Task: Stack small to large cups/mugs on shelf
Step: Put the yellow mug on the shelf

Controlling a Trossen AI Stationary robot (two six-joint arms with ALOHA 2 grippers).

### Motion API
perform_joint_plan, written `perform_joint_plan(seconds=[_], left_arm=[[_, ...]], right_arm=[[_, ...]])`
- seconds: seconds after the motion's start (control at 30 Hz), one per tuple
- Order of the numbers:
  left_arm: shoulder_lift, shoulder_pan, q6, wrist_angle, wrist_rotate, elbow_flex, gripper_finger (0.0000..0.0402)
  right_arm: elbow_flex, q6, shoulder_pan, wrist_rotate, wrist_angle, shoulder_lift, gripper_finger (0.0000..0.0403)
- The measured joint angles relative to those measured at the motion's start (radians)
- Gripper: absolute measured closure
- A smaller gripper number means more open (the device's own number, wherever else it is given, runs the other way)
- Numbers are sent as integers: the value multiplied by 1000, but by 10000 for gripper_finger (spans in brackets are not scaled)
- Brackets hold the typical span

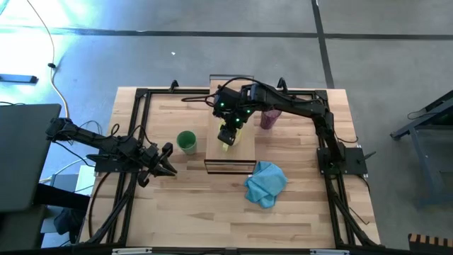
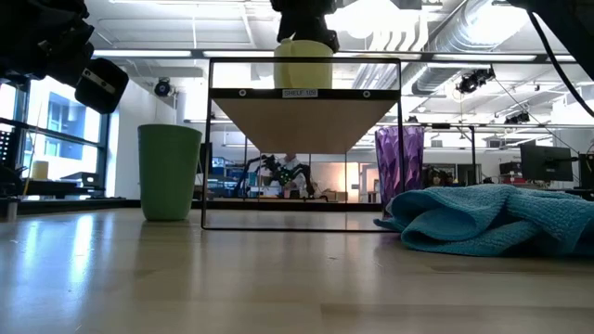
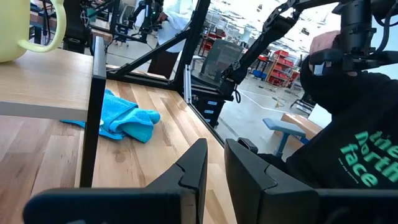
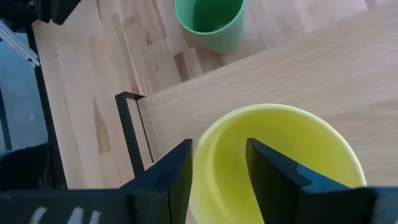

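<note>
The short yellow mug point(image 1: 228, 143) is on the light-wood shelf point(image 1: 241, 152). In the low view the mug point(image 2: 303, 63) sits at the shelf's top edge. My right gripper point(image 4: 219, 171) comes down over it and is open at its rim. The green cup point(image 1: 187, 142) stands on the table left of the shelf. The purple tumbler point(image 1: 269, 117) stands on the table by the shelf's right far corner. My left gripper point(image 1: 167, 160) waits near the table's left side, its fingers a narrow gap apart point(image 3: 216, 171). My right gripper straddles the yellow mug's rim point(image 4: 202, 146) with one finger point(image 4: 273, 180) inside the mug and the other point(image 4: 165, 177) outside. The fingers come from above, pointing down. The mug is upright, its base on or just at the shelf top point(image 2: 303, 86).
A crumpled blue cloth point(image 1: 265, 183) lies on the table near the shelf's near right corner. A dark frame point(image 1: 141, 95) runs around the table's edge. In the left wrist view a person in a dark shirt point(image 3: 354, 143) stands beyond the table.
</note>
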Motion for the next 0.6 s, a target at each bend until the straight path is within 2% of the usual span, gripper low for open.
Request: perform_joint_plan(seconds=[0.3, 0.6], left_arm=[[0, 0, 0, 0, 0, 0, 355], [0, 0, 0, 0, 0, 0, 355]], right_arm=[[-1, 13, 0, 48, 12, 0, 209], [-2, 22, 0, 27, 54, 37, 203]])
